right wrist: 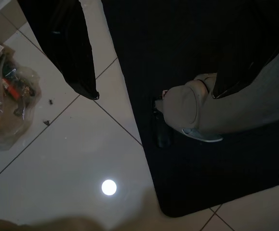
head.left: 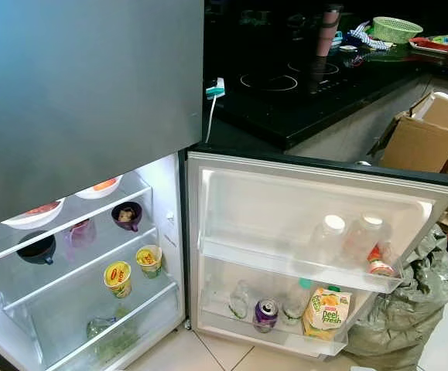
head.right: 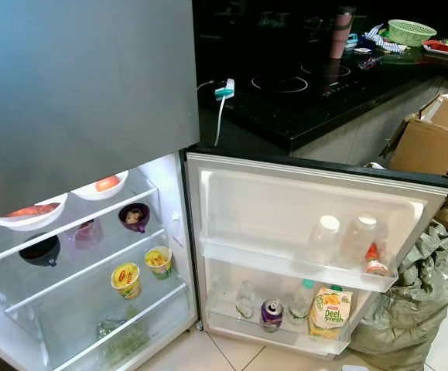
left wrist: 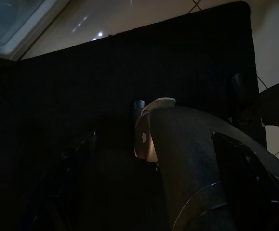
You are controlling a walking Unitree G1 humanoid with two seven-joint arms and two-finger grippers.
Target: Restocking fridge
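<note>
— Presently at the fridge [head.left: 92,93], lower compartment. Door [head.left: 285,193] swung fully out to the right, racks facing the camera. Status of stock?

— Upper door rack: two clear bottles [head.left: 347,232], upright. Lower rack: purple can [head.left: 266,314] and juice carton [head.left: 326,311], upright, a clear bottle between them. Inner shelves [head.left: 69,232] to the left: plates, cups, two noodle pots [head.left: 118,278].

— And the arms?

— Right pincer [right wrist: 154,95]: hangs low, aimed at floor tile and a black mat [right wrist: 202,168]; fingers spread wide, nothing held. Left pincer [left wrist: 153,139]: over the same mat, too dark to judge its opening or contents.

— Bearing for the next move?

— Fridge ahead of and above both pincers. Door racks nearer the right arm, shelves nearer the left. Long axis of each rack across the door, so probably a front-on approach. No item for restocking identified in either pincer; likely needs fetching first.
</note>
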